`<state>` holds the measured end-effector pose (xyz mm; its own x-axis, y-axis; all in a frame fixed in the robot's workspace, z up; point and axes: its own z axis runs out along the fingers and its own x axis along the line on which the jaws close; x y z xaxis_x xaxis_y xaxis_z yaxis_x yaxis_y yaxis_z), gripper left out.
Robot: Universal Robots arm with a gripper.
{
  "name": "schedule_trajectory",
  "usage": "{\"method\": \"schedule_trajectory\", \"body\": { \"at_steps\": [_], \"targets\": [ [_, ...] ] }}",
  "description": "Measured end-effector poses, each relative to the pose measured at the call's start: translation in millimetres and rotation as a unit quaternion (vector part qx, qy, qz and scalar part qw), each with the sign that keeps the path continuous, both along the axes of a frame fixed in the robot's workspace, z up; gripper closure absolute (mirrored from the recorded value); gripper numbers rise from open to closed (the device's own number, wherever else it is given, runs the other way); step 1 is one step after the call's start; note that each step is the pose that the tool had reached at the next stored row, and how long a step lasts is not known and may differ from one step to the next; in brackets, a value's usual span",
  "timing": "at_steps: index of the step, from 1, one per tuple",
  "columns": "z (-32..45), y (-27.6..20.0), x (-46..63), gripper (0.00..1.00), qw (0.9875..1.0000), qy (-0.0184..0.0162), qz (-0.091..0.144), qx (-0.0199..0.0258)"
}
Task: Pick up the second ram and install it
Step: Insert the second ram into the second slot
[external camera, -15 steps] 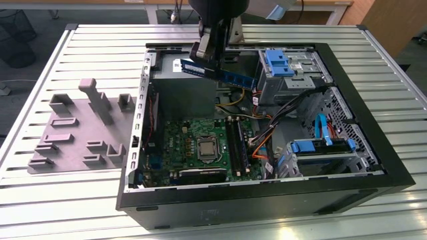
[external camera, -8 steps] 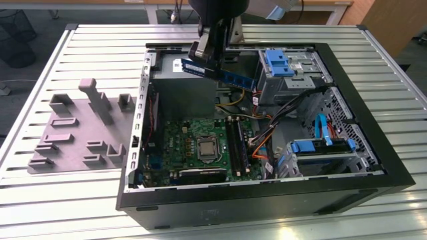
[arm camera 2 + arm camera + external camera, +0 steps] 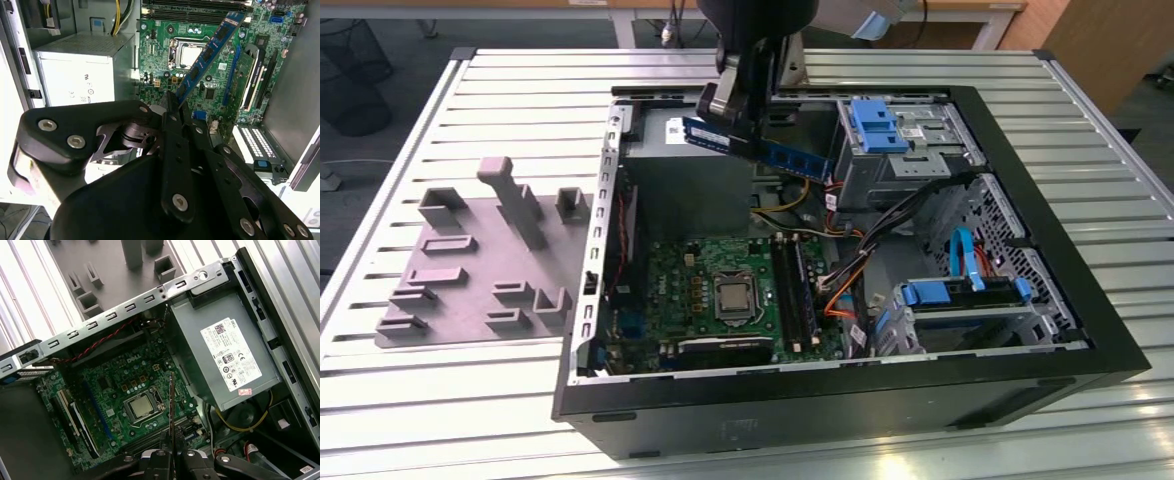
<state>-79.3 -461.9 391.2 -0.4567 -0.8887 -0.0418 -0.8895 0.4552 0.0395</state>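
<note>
Blue-green flat circuit-board ram stick (image 3: 794, 158) hung clamped in the black gripper (image 3: 174, 105), tilted above the green motherboard (image 3: 680, 280) inside the black case (image 3: 854, 400).

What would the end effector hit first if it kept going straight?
Likely the green motherboard, near the processor; the memory stick in the end effector would touch first. Depth is unclear.

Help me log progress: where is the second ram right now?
In the exterior view the second ram is clamped in the hand, in the air above the open computer case, to the exterior view's left of the blue drive cage.
</note>
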Motion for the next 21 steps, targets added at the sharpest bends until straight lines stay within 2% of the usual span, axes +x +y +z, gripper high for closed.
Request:
{"method": "schedule_trajectory", "body": {
  "at_steps": [21],
  "targets": [
    [0.0,0.0,0.0,0.86,1.0,0.0,-0.008,0.0]
  ]
}}
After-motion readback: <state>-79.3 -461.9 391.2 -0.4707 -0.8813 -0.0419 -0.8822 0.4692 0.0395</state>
